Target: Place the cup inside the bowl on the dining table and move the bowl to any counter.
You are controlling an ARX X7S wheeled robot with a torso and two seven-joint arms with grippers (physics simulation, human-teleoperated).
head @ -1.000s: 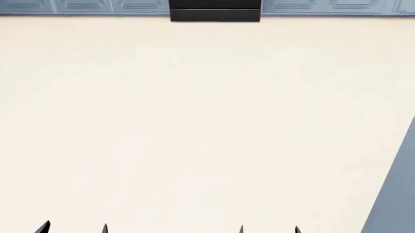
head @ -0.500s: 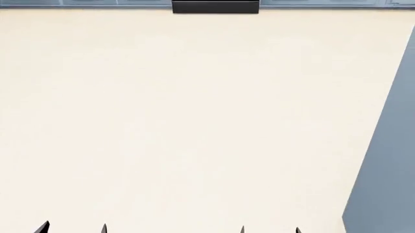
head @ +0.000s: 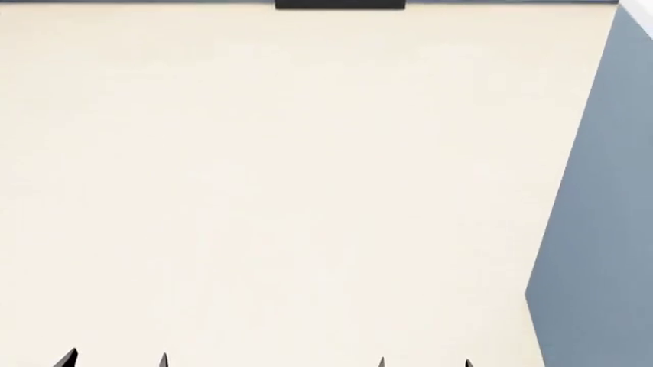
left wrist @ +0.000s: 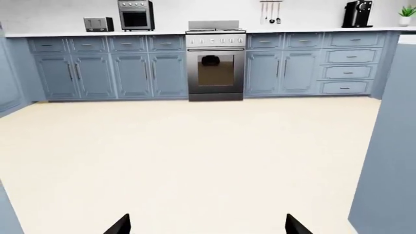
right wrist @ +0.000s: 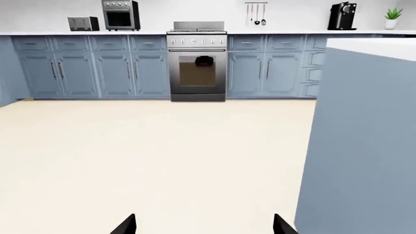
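Your head camera looks steeply down on the bare cream floor [head: 286, 183], close. Both wrist cameras sit low, facing level across the room toward the stainless steel oven [left wrist: 216, 66] [right wrist: 198, 63] in the far blue-grey cabinet row [left wrist: 110, 68]. All three share the floor and a nearby blue-grey panel [head: 602, 229] [right wrist: 357, 146].

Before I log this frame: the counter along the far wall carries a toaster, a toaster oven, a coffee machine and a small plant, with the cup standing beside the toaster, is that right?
Not quite: no cup shows anywhere. In the left wrist view the counter carries only the toaster, toaster oven, coffee machine and plant.
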